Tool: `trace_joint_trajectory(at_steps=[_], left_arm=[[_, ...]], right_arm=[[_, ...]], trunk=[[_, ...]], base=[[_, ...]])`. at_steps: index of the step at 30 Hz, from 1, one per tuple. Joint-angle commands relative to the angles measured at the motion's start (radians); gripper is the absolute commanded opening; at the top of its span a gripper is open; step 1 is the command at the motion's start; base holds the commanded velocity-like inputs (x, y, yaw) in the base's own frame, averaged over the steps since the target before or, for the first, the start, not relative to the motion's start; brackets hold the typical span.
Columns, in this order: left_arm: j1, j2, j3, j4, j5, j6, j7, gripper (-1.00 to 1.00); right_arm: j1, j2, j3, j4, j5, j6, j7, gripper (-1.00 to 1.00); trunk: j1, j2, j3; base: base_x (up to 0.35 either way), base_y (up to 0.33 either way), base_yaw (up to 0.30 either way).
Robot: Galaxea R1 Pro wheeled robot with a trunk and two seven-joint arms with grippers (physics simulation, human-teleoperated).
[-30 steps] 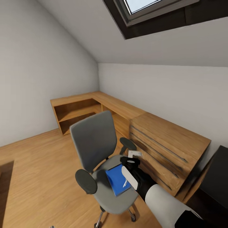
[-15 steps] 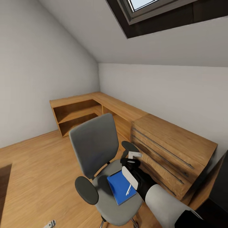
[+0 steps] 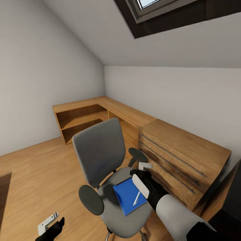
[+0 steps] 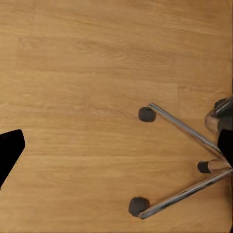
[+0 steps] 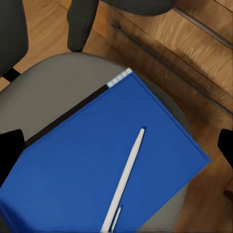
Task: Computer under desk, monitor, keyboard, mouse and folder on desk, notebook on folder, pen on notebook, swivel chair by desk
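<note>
One blue folder lies flat on the swivel chair seat with the pen resting on top. The right gripper hovers just above it, fingers spread wide. The left gripper hangs low over the floor near the chair's chrome base, fingers spread.

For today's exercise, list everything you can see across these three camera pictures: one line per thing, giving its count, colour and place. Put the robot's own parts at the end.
swivel chair: one, grey with black armrests, on the wood floor by the chest.
folder: one, bright blue, flat on the chair seat.
pen: one, white, lying on the folder.
chest of drawers: one, light wood, against the wall.
corner shelf unit: one, light wood, in the corner.
skylight: one, in the sloped ceiling.
right claw: one, black, above the folder, open.
left claw: one, black, low over the floor.
</note>
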Motion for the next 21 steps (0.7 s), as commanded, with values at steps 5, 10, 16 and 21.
trace_joint_trajectory(at_steps=[5, 10, 16, 21], left_arm=[[0.085, 0.051, 0.0, -0.182, 0.012, 0.012, 0.012, 1.0], [0.178, 0.075, 0.037, -0.343, 0.045, 0.087, 0.085, 1.0], [0.208, 0.08, 0.061, -0.397, 0.108, 0.145, 0.162, 1.0], [0.21, 0.08, 0.062, -0.4, 0.113, 0.148, 0.168, 1.0]], right_arm=[[-0.001, 0.0, -0.003, -0.001, -0.011, 0.023, -0.006, 1.0], [-0.001, 0.001, -0.006, -0.001, -0.013, 0.029, -0.006, 1.0], [-0.001, 0.004, -0.005, -0.001, -0.015, 0.078, -0.007, 1.0], [-0.001, 0.005, -0.005, -0.005, -0.023, 0.115, -0.009, 1.0]], trunk=[[0.019, -0.036, -0.017], [0.038, -0.071, -0.032], [0.061, -0.113, -0.051], [0.081, -0.148, -0.067]], base=[[0.0, 0.0, 0.0], [0.0, 0.0, 0.0], [0.0, 0.0, 0.0], [0.0, 0.0, 0.0]])
